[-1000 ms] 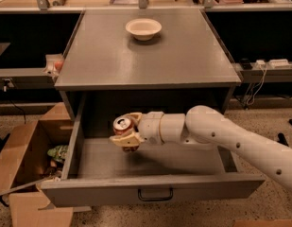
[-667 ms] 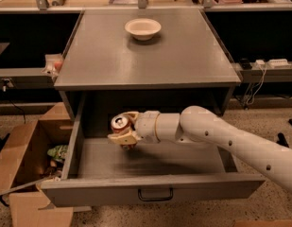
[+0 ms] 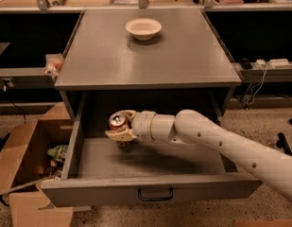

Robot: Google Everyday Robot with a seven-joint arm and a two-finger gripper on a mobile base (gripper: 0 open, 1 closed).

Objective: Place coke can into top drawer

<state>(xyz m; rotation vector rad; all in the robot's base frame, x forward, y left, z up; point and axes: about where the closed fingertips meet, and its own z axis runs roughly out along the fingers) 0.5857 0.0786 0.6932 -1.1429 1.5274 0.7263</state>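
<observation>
Red coke can [image 3: 116, 121], pinched in the tool [image 3: 119, 128], hangs tilted above the floor of the open top drawer [image 3: 150, 189]. Released from here, it may topple and roll.

We see a smooth off-white arm [image 3: 221, 143] of rounded segments dotted with small dark holes, perhaps screws, a ringed white wrist [image 3: 144, 126], and, at its ten o'clock end over the top drawer [image 3: 155, 182], a tan-fingered gripper [image 3: 118, 127].
</observation>
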